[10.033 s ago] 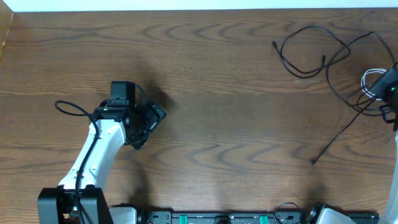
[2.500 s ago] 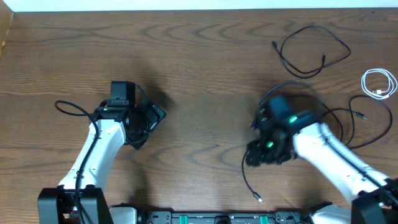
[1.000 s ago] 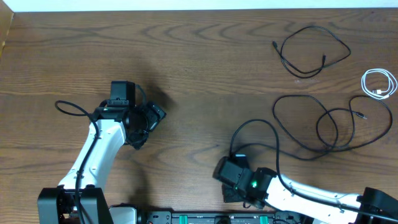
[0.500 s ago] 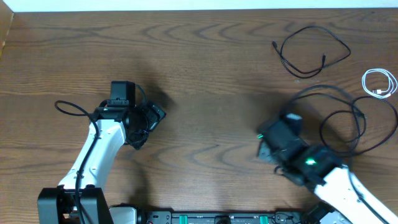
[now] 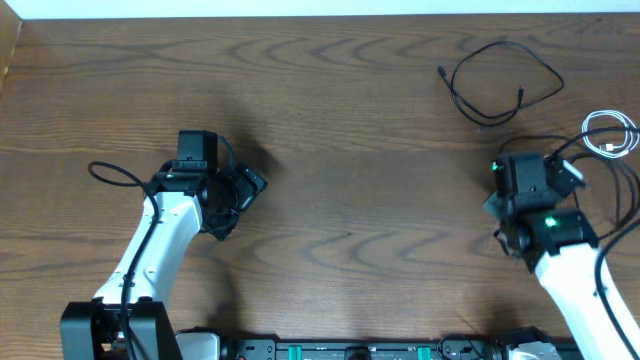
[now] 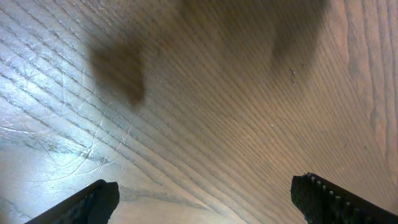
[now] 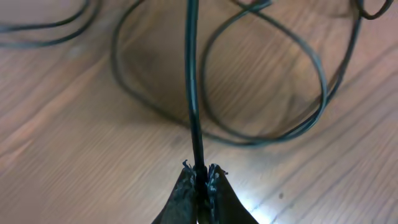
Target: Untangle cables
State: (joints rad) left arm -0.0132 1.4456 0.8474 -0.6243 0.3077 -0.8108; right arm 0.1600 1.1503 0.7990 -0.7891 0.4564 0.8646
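The right gripper (image 7: 199,176) is seen pressed together on a black cable (image 7: 193,87). The cable is pinched at the very fingertips and runs straight away from them toward the top of the wrist view. More of that cable is laid in loose, overlapping loops on the wood of the table (image 5: 350,110) beneath. In the overhead view the right gripper (image 5: 520,185) is placed near the right side of the table, and much of the held cable is hidden under the arm there. The left gripper (image 6: 205,190) is spread wide. Only bare wood is shown between its fingers (image 6: 93,200), and nothing is held or touched by them. From above, the left gripper (image 5: 240,190) is found in the left half of the table. A second black cable (image 5: 500,85) is laid as an open loop toward the far right corner, apart from the right gripper. A small white cable (image 5: 610,133) is coiled at the right border of the view, near the right wrist. A wide stretch of bare wood is left between the two arms, and the table's far edge is seen along the top.
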